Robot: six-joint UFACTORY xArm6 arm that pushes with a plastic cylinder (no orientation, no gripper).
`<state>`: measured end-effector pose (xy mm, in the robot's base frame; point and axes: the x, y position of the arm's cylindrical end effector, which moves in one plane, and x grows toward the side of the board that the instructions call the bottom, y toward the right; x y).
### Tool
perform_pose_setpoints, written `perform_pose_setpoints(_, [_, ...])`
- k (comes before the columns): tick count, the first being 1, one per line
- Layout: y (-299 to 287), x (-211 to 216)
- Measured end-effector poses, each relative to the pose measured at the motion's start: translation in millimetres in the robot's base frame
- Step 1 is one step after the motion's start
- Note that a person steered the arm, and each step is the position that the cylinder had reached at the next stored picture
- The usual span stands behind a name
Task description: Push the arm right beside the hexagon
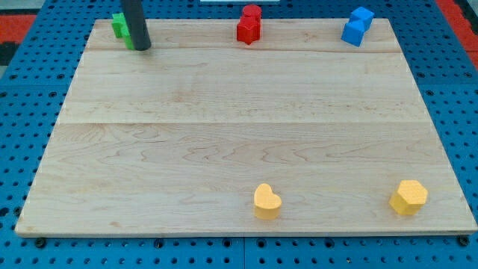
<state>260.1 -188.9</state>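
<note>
Tip: my tip (143,48) rests on the desk (224,142) near its top-left corner in the view.
Pincer: you have none to read here; the arm ends in a plain dark rod (136,21), so nothing is grasped and there is no opening to report.
Contact: my tip sits against the green block (119,25), which shows just at the rod's left side; the rod hides part of it, so its shape cannot be told.
Arm pose: the rod comes in from the view's top edge and leans slightly toward the view's right as it descends.
Containers: you will see none on the desk, only loose blocks.
Red block (249,24): at the top edge, near the middle, well apart from my tip.
Blue block (357,27): at the top-right corner.
Yellow heart (267,201): near the bottom edge, just right of centre.
Yellow hexagon (408,196): the task's thing; it lies near the bottom-right corner, diagonally across the desk from my tip and well apart from it.
</note>
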Motion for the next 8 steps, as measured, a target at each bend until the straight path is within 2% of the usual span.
perform_pose_setpoints(1, [-23,-6])
perform_pose_setpoints(2, [-23,23])
perform_pose_setpoints(3, [-13,82])
perform_pose_setpoints(5, [124,218])
perform_pose_setpoints(6, [216,273])
perform_pose_setpoints(7, [311,294])
perform_pose_setpoints(8, [358,267])
